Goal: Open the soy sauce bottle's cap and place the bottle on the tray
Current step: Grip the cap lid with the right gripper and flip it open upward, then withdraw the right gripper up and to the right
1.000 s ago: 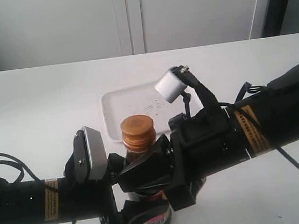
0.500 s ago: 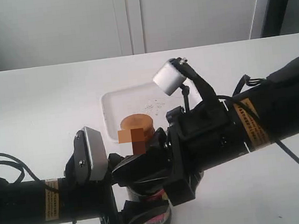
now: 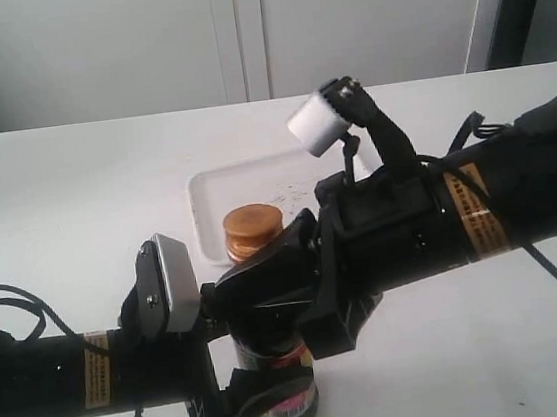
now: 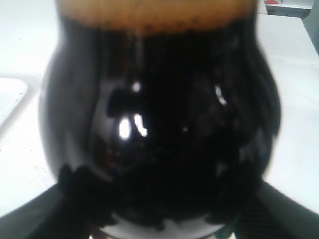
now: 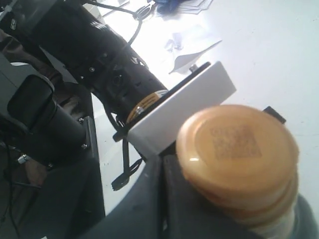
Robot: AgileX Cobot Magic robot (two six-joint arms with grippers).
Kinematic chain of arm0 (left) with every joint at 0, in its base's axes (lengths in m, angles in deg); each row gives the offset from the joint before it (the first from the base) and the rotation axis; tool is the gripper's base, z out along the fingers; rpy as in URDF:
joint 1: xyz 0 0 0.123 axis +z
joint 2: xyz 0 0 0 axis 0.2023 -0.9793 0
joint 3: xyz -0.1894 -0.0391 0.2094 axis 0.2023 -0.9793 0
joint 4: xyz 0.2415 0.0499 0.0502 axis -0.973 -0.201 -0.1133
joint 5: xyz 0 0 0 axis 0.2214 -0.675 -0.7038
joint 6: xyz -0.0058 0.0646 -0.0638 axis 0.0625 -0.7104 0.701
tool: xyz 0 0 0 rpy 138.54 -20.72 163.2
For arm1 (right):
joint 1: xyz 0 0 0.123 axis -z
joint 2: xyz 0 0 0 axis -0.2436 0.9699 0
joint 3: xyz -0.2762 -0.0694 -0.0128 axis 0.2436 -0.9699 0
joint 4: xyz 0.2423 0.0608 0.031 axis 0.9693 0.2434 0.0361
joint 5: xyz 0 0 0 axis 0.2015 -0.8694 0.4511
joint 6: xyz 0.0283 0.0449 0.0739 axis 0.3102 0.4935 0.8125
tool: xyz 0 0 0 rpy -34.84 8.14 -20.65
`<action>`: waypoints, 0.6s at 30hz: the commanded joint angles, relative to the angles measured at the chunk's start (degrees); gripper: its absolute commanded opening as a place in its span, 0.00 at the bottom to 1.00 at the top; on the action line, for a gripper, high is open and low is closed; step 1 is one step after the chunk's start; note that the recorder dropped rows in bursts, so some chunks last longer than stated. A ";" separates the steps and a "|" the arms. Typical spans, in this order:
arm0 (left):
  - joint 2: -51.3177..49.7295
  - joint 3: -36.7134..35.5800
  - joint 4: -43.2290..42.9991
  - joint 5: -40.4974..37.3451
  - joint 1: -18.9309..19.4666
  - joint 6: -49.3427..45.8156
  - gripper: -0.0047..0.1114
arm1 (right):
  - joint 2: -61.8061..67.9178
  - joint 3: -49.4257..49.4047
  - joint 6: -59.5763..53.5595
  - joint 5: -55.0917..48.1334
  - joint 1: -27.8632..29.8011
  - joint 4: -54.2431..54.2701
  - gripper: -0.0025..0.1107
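The soy sauce bottle (image 3: 278, 402) stands upright on the table near the front edge, in front of the tray (image 3: 218, 190). My left gripper (image 3: 264, 386) is shut on its lower body. In the left wrist view the dark bottle (image 4: 159, 124) fills the picture between the two fingers (image 4: 75, 199). The orange-brown cap (image 3: 253, 229) looks closed, its flat top (image 5: 239, 147) facing the right wrist camera. My right gripper (image 3: 266, 275) reaches in from the right. It is shut on nothing, with its closed fingers pressed against the side of the cap.
A white camera block (image 3: 171, 281) rides on the left wrist and a white cylinder (image 3: 317, 124) on the right wrist, above the tray. The tray's corner (image 4: 7, 97) shows beside the bottle. Both black arms cross the front of the table. White cupboard doors stand behind.
My right gripper has risen a little and shifted right, so less of the cap's ribbed side shows above it. The left arm and the bottle have stayed put.
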 commanded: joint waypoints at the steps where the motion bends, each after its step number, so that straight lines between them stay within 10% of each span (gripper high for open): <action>1: 0.36 0.05 -2.11 0.52 -0.27 -1.22 0.04 | -0.04 2.48 0.43 -6.08 0.07 0.05 0.02; 18: 0.36 0.05 -2.11 0.52 -0.27 -2.15 0.04 | -0.04 11.90 -0.03 -28.67 0.07 -2.56 0.02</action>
